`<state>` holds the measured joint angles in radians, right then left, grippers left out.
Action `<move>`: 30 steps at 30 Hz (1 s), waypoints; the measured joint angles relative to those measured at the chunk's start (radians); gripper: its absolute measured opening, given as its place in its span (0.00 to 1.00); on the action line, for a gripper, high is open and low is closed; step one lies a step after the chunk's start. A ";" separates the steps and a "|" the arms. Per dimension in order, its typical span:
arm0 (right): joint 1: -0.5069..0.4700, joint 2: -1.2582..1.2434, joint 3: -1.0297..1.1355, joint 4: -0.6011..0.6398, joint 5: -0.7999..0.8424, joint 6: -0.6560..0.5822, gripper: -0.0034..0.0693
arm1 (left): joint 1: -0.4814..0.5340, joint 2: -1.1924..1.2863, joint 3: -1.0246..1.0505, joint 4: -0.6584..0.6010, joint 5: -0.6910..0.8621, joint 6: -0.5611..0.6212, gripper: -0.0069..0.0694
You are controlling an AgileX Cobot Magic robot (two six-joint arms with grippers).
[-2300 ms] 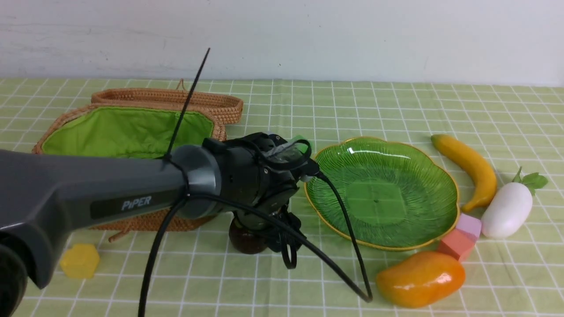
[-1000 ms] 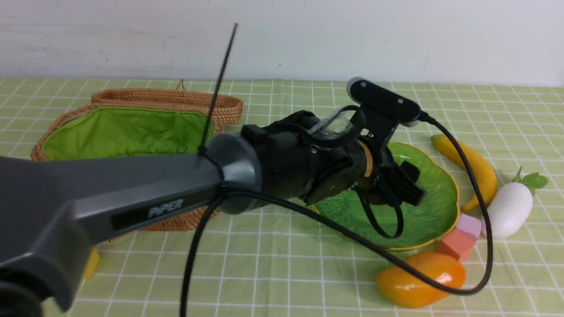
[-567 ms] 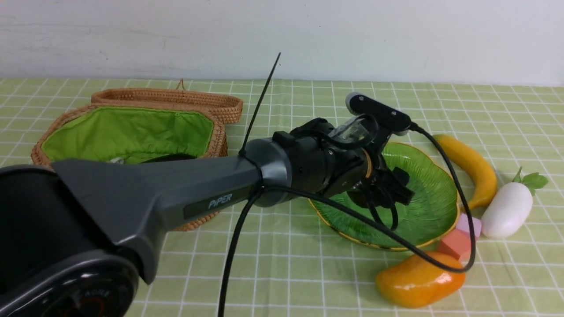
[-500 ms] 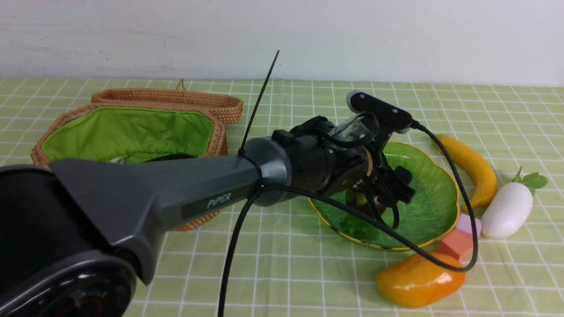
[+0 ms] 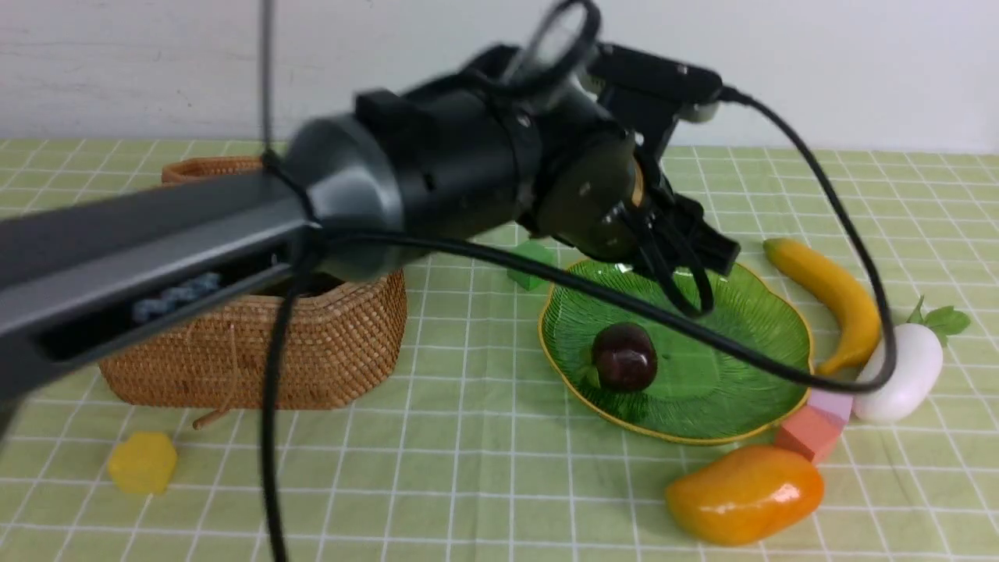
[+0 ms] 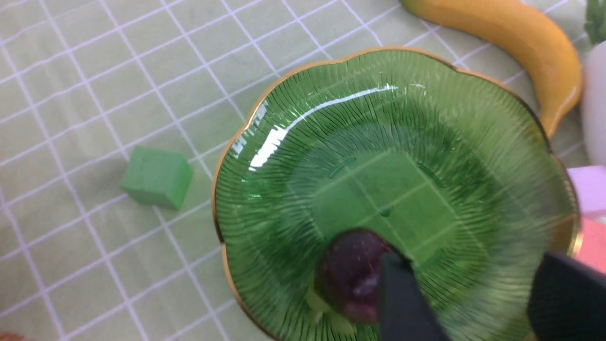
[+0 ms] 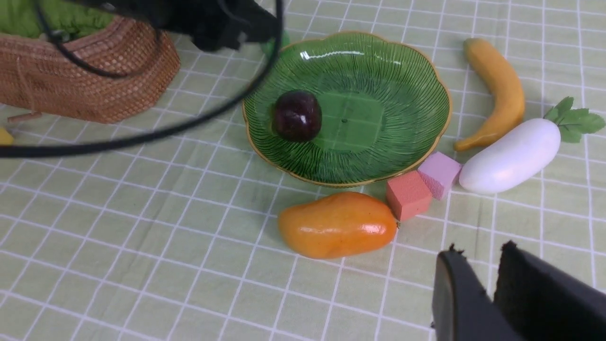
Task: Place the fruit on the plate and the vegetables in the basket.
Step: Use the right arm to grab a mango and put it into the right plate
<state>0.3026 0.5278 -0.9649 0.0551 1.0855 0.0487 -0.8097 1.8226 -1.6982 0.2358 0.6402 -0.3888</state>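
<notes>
- Where the checked cloth (image 5: 468,499) reaches the lower left of the front view, a small yellow block (image 5: 142,462) lies alone.
- Above it, at mid-left, stands the basket (image 5: 335,351), its top partly hidden by the blurred left arm (image 5: 195,234) that crosses the upper left.
- Near the centre, a green block (image 5: 531,261) sits just beside the far-left rim of the plate (image 5: 741,312).
- The plate fills the centre right, and the mangosteen (image 5: 623,357) lies in its left half, resting on the glass.
- The left gripper (image 6: 473,293) hangs above the plate, jaws spread with nothing between them.
- At lower right, the mango (image 5: 745,493) lies just outside the plate's near rim, up against a red block (image 5: 808,433); a pink block (image 5: 831,403) sits beside that one.
- Toward the right edge, the banana (image 5: 831,293) and the radish (image 5: 897,375) lie on the cloth, both outside the plate.
- The right gripper (image 7: 494,284) shows only in the lower right corner of its wrist view, jaws drawn almost together and empty.
</notes>
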 joint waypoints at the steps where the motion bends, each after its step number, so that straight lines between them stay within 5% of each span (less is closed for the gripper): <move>1: 0.000 0.020 0.000 0.006 0.005 0.000 0.24 | -0.007 -0.049 0.000 -0.019 0.056 0.014 0.28; 4: 0.000 0.079 0.000 0.021 0.011 0.000 0.24 | -0.014 -0.162 0.020 -0.083 0.129 0.057 0.07; 17: 0.000 0.316 0.000 0.046 0.012 -0.143 0.25 | -0.014 -0.729 0.554 -0.401 0.130 0.295 0.07; 27: 0.000 0.526 0.000 0.162 -0.042 -0.465 0.27 | -0.014 -1.122 0.905 -0.429 0.052 0.311 0.07; 30: 0.000 0.622 0.000 0.214 -0.077 -0.648 0.31 | -0.014 -1.162 0.917 -0.430 0.047 0.311 0.07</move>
<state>0.3026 1.1498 -0.9649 0.2693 1.0088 -0.5995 -0.8236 0.6605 -0.7810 -0.1942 0.6876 -0.0781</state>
